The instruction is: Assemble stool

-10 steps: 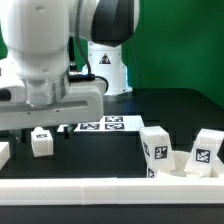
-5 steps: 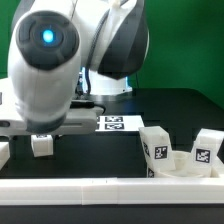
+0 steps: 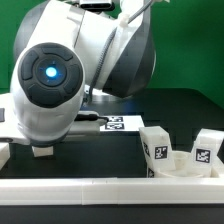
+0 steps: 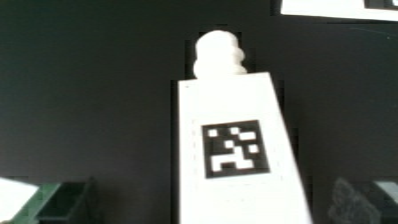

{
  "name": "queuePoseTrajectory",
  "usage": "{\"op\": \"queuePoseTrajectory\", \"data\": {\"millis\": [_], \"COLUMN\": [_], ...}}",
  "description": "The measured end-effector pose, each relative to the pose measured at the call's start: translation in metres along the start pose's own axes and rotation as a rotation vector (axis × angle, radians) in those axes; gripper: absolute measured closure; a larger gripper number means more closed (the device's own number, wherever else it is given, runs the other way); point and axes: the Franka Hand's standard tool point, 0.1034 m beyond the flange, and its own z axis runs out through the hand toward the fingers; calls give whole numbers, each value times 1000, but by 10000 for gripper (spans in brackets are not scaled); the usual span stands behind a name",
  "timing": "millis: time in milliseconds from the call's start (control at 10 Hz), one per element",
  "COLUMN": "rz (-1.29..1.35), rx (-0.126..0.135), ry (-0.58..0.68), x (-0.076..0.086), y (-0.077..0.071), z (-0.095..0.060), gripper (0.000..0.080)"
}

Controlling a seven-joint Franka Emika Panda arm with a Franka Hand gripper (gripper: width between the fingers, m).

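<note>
Stool leg (image 4: pixel 228 140), white with one tag and a peg at one end, lies flat on the black surface (image 4: pixel 89 100) between the fingers of the gripper (image 4: pixel 214 205), spread wide, touching neither side. Likely light, rigid, slippery plastic: grip across the long flat flanks, mid-length.

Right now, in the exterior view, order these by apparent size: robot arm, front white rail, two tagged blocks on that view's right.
1. Robot arm, though nearness inflates it.
2. Front rail.
3. Inner leg block and outer leg block: alike, unranked.
</note>
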Motion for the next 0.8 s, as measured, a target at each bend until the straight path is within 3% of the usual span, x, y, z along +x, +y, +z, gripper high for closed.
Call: {"op": "queuePoseTrajectory", "data": {"millis": [200, 800], "rz": [-42, -23], "rx": [13, 4], "ry": [2, 5], "x": [0, 7], "y": [-1, -8], "z": [1, 7], "gripper": [151, 151]}}
